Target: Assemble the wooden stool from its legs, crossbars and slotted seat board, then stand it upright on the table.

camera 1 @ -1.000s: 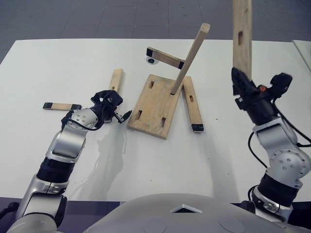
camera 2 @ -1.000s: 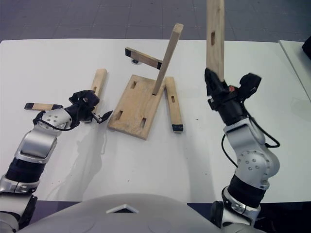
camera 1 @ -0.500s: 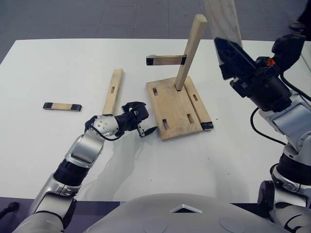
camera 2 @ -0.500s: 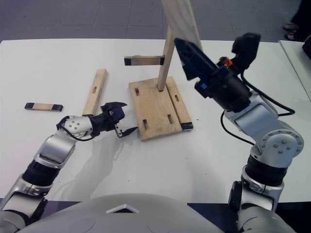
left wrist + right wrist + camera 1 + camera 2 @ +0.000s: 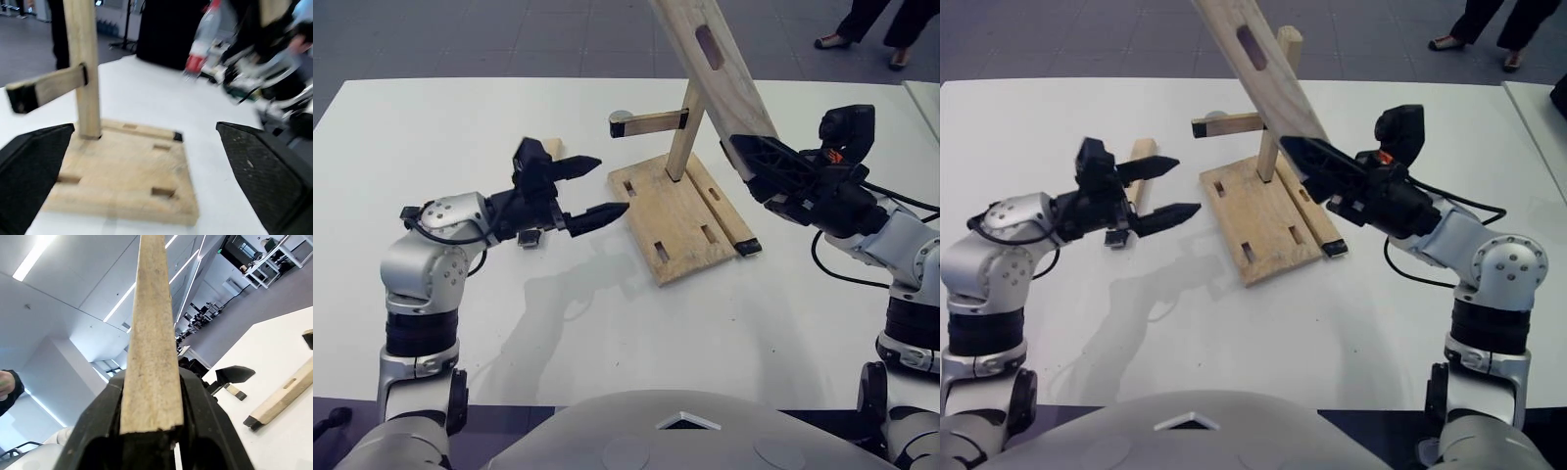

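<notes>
The slotted seat board (image 5: 680, 220) lies flat on the white table (image 5: 607, 323). One leg (image 5: 688, 132) stands upright in it, with a black-tipped crossbar (image 5: 646, 122) sticking out to the left. A second leg (image 5: 724, 208) lies along the board's right edge. My right gripper (image 5: 754, 162) is shut on a slotted leg (image 5: 715, 59), which leans up and left over the board. My left gripper (image 5: 592, 186) hovers open just left of the board, fingers (image 5: 34, 166) pointing at it. Behind it lies another leg (image 5: 1141, 157), partly hidden.
A short black-tipped crossbar (image 5: 408, 211) lies on the table, mostly hidden behind my left arm. Open table surface spreads in front of the board, toward the near edge. The table's right edge is near my right arm.
My right gripper has tilted its leg from upright to lean left over the board. My left gripper has risen off the table and its fingers have spread. The head view has not shifted.
</notes>
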`<state>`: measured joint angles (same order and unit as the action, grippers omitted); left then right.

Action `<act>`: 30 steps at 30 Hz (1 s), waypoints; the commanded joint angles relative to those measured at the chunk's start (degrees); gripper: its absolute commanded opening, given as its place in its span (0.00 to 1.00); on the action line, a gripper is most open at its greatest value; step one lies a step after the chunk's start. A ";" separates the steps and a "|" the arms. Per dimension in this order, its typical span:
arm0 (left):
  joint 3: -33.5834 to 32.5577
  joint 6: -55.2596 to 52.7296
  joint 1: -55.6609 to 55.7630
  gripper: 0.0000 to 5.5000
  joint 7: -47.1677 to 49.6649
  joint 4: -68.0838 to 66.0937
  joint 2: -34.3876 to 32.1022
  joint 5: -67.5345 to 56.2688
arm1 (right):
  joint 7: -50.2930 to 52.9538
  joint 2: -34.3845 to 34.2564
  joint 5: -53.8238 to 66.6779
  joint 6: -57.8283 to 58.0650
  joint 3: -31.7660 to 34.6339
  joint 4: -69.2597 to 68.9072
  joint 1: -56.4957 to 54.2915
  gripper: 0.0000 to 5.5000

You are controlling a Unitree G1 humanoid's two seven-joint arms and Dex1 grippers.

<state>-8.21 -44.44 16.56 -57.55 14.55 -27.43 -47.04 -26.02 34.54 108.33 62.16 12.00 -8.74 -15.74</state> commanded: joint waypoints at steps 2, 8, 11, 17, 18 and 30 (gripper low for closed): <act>-4.00 -10.90 3.98 0.98 0.56 -5.14 2.94 -16.68 | -0.65 -1.72 4.63 2.11 -1.89 1.17 -2.18 0.19; -3.52 -12.78 7.47 0.98 2.61 -9.18 5.57 -21.54 | -7.58 -2.96 4.66 7.62 -3.46 1.33 -2.48 0.19; -2.70 -12.96 9.90 0.98 2.01 -9.32 6.81 -22.86 | -8.96 -3.54 4.66 8.58 -4.92 1.37 -2.04 0.19; -2.29 -13.21 12.56 0.98 2.05 -7.09 7.86 -26.25 | -10.84 -3.81 4.66 9.78 -6.89 2.31 -2.54 0.19; -2.20 -13.22 13.08 0.98 2.23 -6.87 8.15 -27.01 | -11.11 -3.95 4.66 9.92 -7.14 2.36 -2.45 0.19; 0.71 -12.10 19.25 0.90 1.10 -6.63 10.72 -28.73 | -12.41 -6.14 4.66 9.53 -10.31 1.17 -0.75 0.19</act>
<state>-8.14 -57.03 34.38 -55.37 7.70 -16.55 -76.57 -38.34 28.95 112.45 72.01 1.80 -6.75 -16.32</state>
